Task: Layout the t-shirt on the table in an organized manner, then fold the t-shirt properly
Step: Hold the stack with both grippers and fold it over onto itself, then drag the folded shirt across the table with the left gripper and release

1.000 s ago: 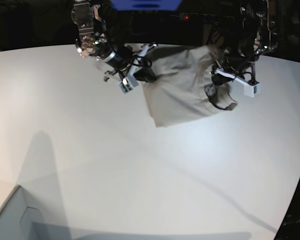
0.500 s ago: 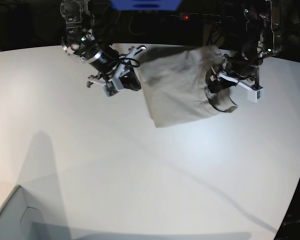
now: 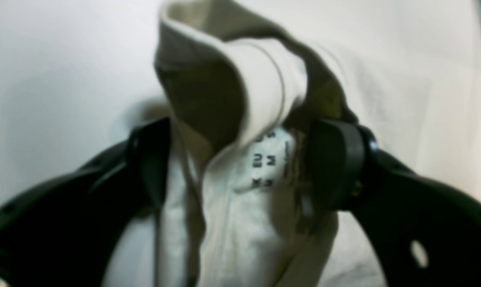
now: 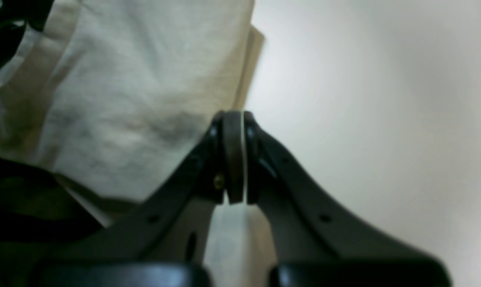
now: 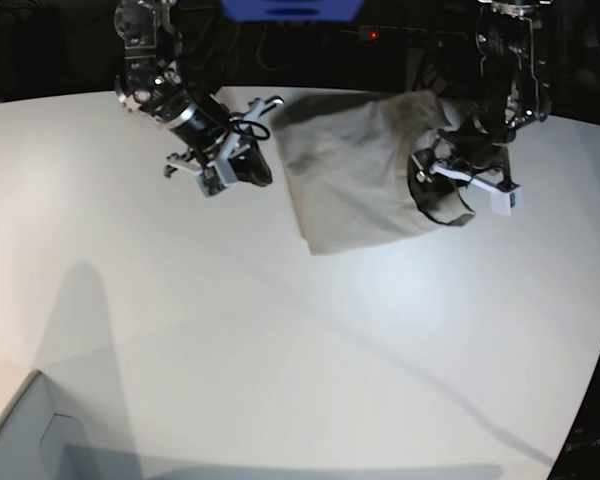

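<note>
The beige-grey t-shirt (image 5: 360, 180) lies bunched in a rough square at the far middle of the white table (image 5: 280, 330). My left gripper (image 5: 432, 195) hovers over the shirt's neckline at its right side. In the left wrist view this gripper (image 3: 240, 163) is open, its fingers wide apart around the raised ribbed collar (image 3: 256, 91) and the neck label (image 3: 270, 161). My right gripper (image 5: 252, 170) hangs just left of the shirt's left edge, apart from it. Its pads (image 4: 234, 159) are shut with no cloth between them, and the t-shirt (image 4: 136, 79) lies beyond them.
A pale grey box corner (image 5: 20, 440) sits at the near left. A thin dark line (image 5: 460, 400) crosses the table towards the near right edge. The arms' bases and a blue panel (image 5: 290, 8) stand in the dark behind the far edge.
My left gripper has opened over the neckline and let the cloth go. My right arm has drawn back to the left, off the shirt's edge, staying shut.
</note>
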